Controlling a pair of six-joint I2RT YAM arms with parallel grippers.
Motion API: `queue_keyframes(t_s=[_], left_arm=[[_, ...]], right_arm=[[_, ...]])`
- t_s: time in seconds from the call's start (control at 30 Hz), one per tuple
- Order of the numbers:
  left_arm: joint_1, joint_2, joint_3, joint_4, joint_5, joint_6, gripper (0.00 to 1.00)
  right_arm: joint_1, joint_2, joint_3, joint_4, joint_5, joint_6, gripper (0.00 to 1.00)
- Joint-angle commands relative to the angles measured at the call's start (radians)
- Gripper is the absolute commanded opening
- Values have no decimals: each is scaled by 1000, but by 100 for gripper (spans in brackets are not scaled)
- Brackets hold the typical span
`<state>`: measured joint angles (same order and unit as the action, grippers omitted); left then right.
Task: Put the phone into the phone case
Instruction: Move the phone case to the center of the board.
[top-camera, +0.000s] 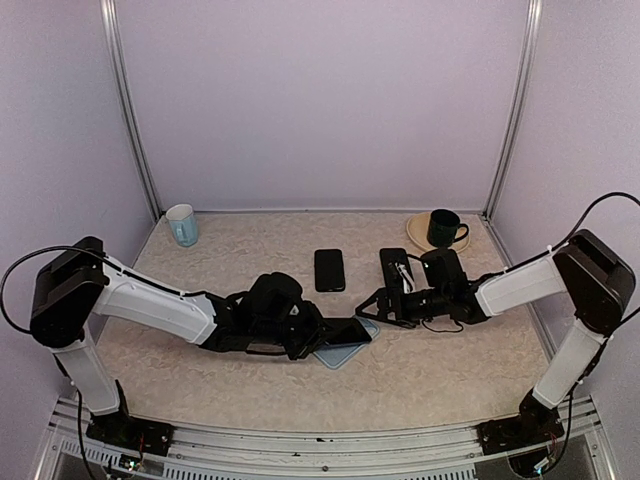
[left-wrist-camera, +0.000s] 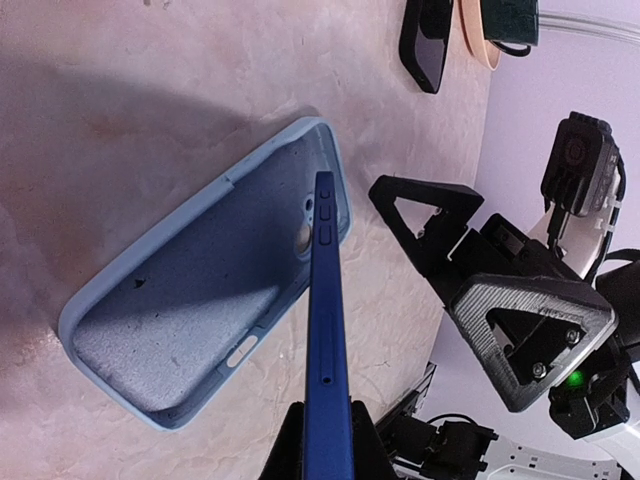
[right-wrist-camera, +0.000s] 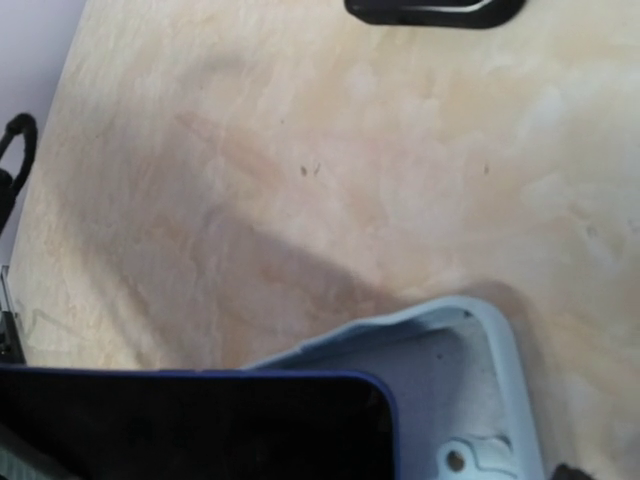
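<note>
Because the phone (left-wrist-camera: 326, 330) likely goes in edge-first, my left jaws clench it on edge over the open case (left-wrist-camera: 170, 310) on the table (left-wrist-camera: 150, 100) — my right jaws, released, hover beside, perhaps to steady it.

This was a robotics lab test cell: 2 white-and-black arms, the left arm (top-camera: 150, 305) and the right arm (top-camera: 520, 285), stood bolted to an aluminium rail (top-camera: 300, 447) at the near edge of a beige tabletop (top-camera: 450, 370), boxed in by plain lilac panels (top-camera: 320, 100) and metal posts (top-camera: 130, 110).
</note>
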<state>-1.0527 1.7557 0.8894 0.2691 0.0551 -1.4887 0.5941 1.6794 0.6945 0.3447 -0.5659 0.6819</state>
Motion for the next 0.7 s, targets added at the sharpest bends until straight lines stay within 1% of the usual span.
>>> queue_keyframes(t_s=[0.0, 0.23, 0.3, 0.67], left_arm=[[-4, 9, 36, 44, -33, -13, 0], [-1, 12, 30, 33, -51, -18, 0], [-1, 15, 30, 34, -78, -15, 0], [3, 57, 23, 77, -61, -29, 0]], right_arm=[[-8, 16, 10, 30, -15, -1, 100], [-8, 41, 4, 56, -25, 11, 100], [-9, 48, 3, 60, -26, 13, 100], [-4, 83, -5, 91, -50, 32, 100]])
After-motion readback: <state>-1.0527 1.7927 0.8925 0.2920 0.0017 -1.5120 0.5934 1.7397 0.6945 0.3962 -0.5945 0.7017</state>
